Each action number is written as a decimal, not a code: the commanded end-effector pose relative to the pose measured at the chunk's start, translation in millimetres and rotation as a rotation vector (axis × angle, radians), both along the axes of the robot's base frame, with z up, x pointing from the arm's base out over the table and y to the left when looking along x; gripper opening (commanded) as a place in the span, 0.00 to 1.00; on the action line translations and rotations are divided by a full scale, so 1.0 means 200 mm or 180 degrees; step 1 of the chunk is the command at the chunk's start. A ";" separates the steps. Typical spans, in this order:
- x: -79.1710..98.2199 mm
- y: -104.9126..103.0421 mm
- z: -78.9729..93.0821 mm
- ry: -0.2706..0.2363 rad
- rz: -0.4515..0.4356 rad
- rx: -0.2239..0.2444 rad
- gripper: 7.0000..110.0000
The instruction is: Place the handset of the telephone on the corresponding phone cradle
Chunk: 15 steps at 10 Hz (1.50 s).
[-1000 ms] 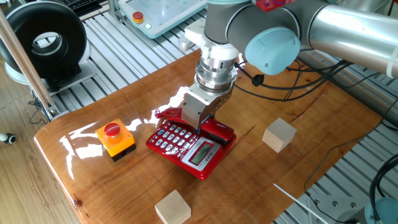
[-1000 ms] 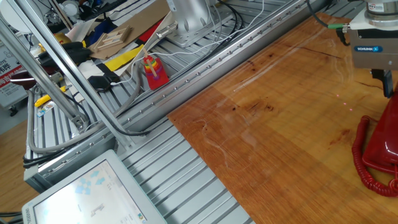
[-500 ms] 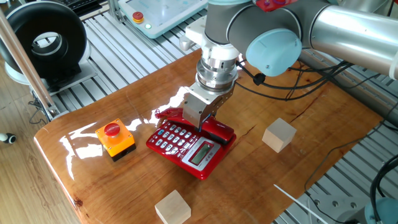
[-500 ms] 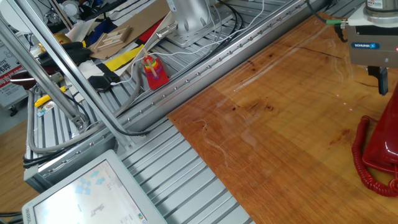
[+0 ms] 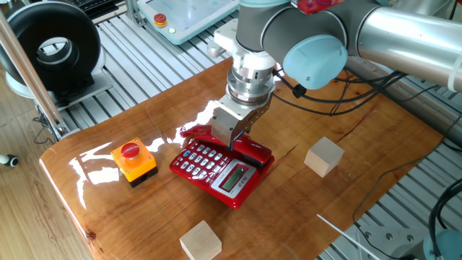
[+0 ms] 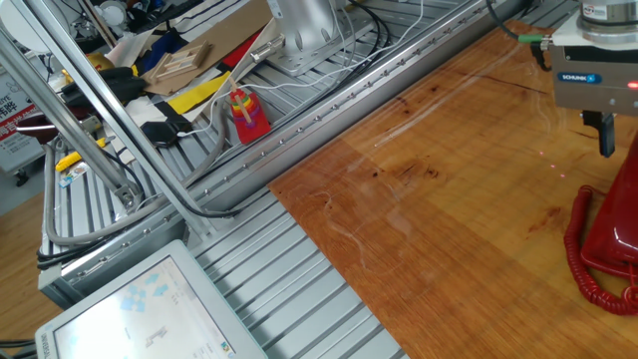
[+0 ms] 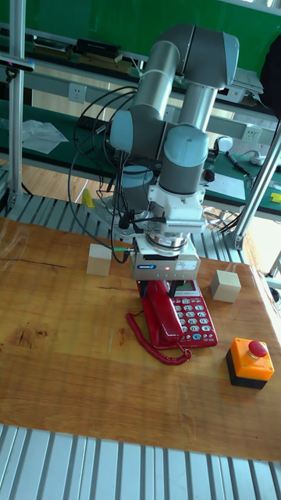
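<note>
The red handset (image 7: 160, 311) lies along the left side of the red telephone (image 7: 195, 316), covering the phone cradle, which is hidden beneath it. In one fixed view the handset (image 5: 254, 152) lies behind the keypad of the telephone (image 5: 214, 168). My gripper (image 5: 234, 144) hangs just over the handset's middle, open and holding nothing. The other fixed view shows one of its fingers (image 6: 605, 136) clear above the handset's red end (image 6: 613, 229). The coiled cord (image 6: 586, 267) loops on the table beside the base.
An orange box with a red round button (image 5: 133, 160) stands left of the phone. Two pale wooden blocks (image 5: 323, 156) (image 5: 201, 240) sit to the right and near the front edge. Cables and a slatted metal frame (image 6: 329, 299) border the wooden table.
My gripper has moved a little sideways over the handset. The handset and telephone have stayed put.
</note>
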<state>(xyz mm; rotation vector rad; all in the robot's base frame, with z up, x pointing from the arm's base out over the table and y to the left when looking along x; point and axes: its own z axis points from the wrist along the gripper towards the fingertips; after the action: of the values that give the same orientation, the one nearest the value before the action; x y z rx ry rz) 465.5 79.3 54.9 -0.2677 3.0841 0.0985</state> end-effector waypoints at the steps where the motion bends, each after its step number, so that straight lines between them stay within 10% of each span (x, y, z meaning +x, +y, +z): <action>1: 0.01 0.03 0.01 -0.0014 -0.0050 0.0035 0.57; 15: 0.01 -0.05 0.01 0.0017 -0.0166 -0.0161 0.57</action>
<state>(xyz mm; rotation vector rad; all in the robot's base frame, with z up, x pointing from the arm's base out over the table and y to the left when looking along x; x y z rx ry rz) 466.9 70.5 55.7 -0.2211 3.0955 0.0183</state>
